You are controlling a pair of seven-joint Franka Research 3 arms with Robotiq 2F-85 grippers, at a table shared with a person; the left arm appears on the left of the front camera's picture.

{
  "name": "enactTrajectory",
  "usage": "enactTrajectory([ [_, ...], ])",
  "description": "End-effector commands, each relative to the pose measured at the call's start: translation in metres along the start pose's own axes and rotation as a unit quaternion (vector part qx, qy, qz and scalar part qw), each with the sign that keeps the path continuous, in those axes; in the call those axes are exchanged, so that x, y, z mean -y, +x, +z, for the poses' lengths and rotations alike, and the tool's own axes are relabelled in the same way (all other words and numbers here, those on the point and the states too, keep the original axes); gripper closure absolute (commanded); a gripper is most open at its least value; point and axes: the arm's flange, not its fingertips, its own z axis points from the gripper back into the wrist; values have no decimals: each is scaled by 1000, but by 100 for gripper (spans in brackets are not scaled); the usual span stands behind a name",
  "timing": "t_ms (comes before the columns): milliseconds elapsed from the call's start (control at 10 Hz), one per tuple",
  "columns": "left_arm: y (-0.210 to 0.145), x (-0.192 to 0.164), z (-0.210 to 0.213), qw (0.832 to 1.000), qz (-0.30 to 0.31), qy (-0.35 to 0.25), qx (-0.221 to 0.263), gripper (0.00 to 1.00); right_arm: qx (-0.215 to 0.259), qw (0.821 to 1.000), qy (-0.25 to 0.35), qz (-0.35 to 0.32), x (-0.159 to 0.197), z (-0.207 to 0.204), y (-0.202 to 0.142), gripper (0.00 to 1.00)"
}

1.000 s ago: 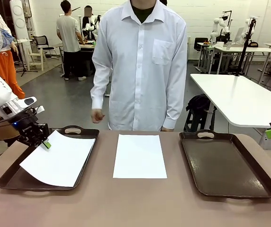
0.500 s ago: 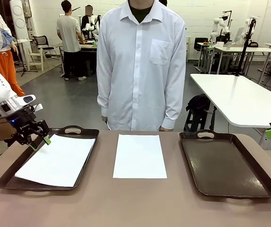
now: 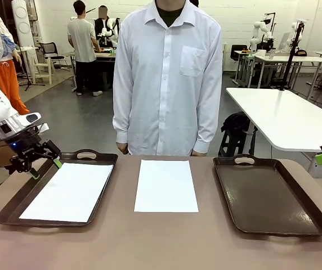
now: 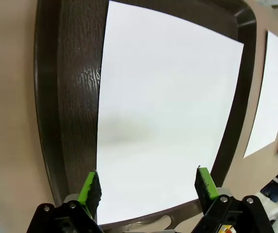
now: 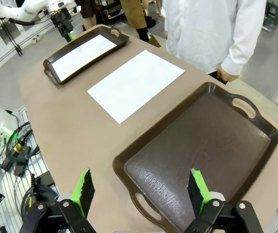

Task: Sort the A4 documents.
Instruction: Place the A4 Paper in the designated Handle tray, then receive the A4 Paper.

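Left gripper [image 3: 46, 169] is hanging fingers apart, empty; beneath them one A4 document [image 4: 168, 97] is lying flat in its tray [image 4: 76, 97], apparently delivered; right gripper [image 5: 141, 191] is gaping above the other tray [image 5: 202, 145].

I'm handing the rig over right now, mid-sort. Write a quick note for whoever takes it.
Left gripper: open, holding nothing, above the far left corner of the left tray.
Right gripper: open, holding nothing, raised near the right tray.
Done: one sheet lies flat in the left tray.
Left: second sheet lies on the table between the trays. The right tray holds no sheet. Which tray it belongs in cannot be told.
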Motion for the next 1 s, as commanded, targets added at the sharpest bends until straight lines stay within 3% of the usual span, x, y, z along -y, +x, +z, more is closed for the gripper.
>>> enactTrajectory([
  [0, 1, 0, 0, 1000, -14, 5, -10, 0, 10, 1000, 7, 6, 3, -2, 1, 0],
  [900, -1, 1, -2, 1000, -5, 3, -6, 0, 10, 1000, 7, 6, 3, -2, 1, 0],
])
